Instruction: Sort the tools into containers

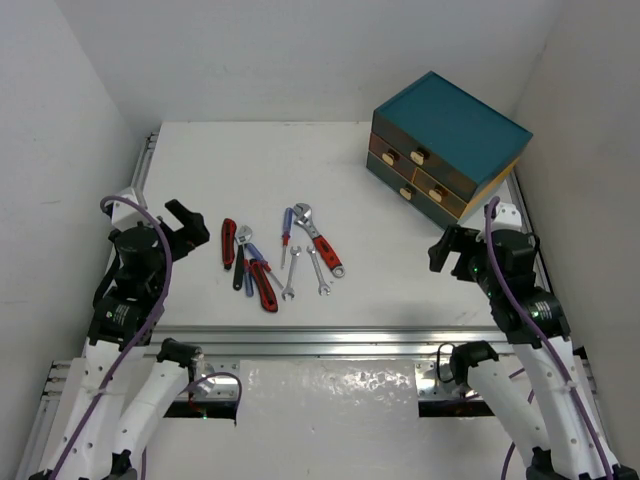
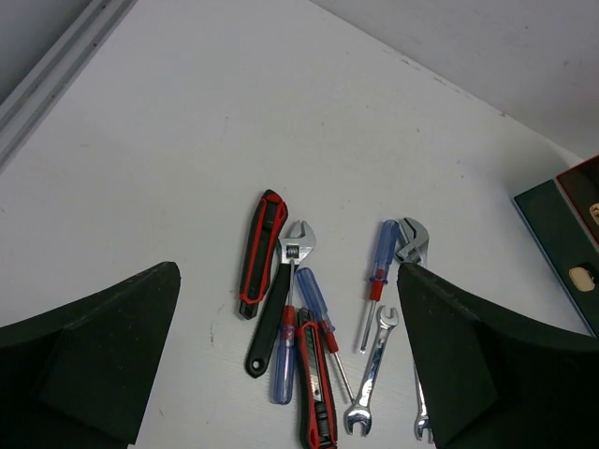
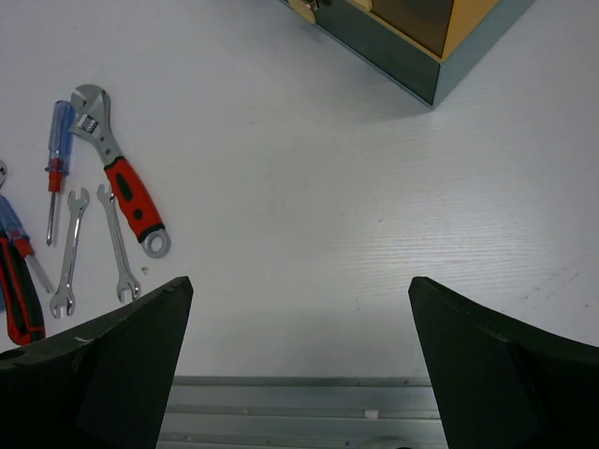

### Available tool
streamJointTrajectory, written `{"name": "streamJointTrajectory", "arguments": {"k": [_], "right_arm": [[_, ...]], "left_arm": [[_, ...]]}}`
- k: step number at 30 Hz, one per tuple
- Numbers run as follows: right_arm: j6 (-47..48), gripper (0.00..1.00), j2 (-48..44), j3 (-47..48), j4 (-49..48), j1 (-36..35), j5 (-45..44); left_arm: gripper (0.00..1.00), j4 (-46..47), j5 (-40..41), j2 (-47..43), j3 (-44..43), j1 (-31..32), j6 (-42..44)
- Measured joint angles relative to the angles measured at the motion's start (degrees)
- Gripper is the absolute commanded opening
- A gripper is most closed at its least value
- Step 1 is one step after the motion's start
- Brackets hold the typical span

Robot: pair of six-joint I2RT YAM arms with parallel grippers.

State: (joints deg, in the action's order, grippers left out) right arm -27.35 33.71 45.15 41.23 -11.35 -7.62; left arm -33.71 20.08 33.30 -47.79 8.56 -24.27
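Note:
The tools lie in a loose cluster mid-table: a red-handled adjustable wrench [image 1: 322,243], a black-handled one [image 1: 241,262], two red-and-black handled tools [image 1: 229,243] [image 1: 264,285], blue-handled screwdrivers [image 1: 287,226] and two silver spanners [image 1: 292,274]. The teal-topped chest [image 1: 448,128] stands at the back right, its drawers [image 1: 418,157] shut. My left gripper [image 1: 190,224] is open and empty, left of the cluster; in its wrist view the gripper [image 2: 285,267] frames the tools. My right gripper [image 1: 443,250] is open and empty over bare table [image 3: 299,281], in front of the chest.
The red-handled wrench [image 3: 124,183] and the spanners [image 3: 67,254] show at the left of the right wrist view, the chest's yellow-edged corner [image 3: 426,65] at the top. A metal rail [image 1: 320,340] runs along the table's near edge. White walls close in on three sides.

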Motion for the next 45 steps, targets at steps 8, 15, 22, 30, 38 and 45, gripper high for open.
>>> {"name": "streamJointTrajectory", "arguments": {"k": [8, 15, 22, 30, 38, 45], "right_arm": [[0.4, 0.99, 0.5, -0.5, -3.1, 0.0, 2.6], [2.0, 0.99, 11.4, 1.6, -9.4, -0.8, 11.3], [12.5, 0.99, 43.8, 23.3, -6.5, -14.3, -14.5], [43.7, 0.96, 65.8, 32.5, -19.5, -21.4, -38.2], [76.3, 0.90, 73.2, 29.9, -52.0, -19.5, -44.2], [86.1, 0.77, 78.8, 30.1, -59.2, -16.7, -45.0]], "left_arm": [[1.00, 0.0, -0.2, 0.6, 0.0, 0.0, 0.0], [1.00, 0.1, -2.2, -0.2, 0.0, 0.0, 0.0], [1.00, 0.3, -5.2, 1.2, 0.0, 0.0, 0.3], [1.00, 1.0, -8.7, 3.0, 0.3, 0.0, 0.9], [1.00, 1.4, -11.2, 3.7, 0.7, 0.4, 1.6], [1.00, 1.8, -12.2, 3.7, 0.7, 0.9, 1.8]]}}
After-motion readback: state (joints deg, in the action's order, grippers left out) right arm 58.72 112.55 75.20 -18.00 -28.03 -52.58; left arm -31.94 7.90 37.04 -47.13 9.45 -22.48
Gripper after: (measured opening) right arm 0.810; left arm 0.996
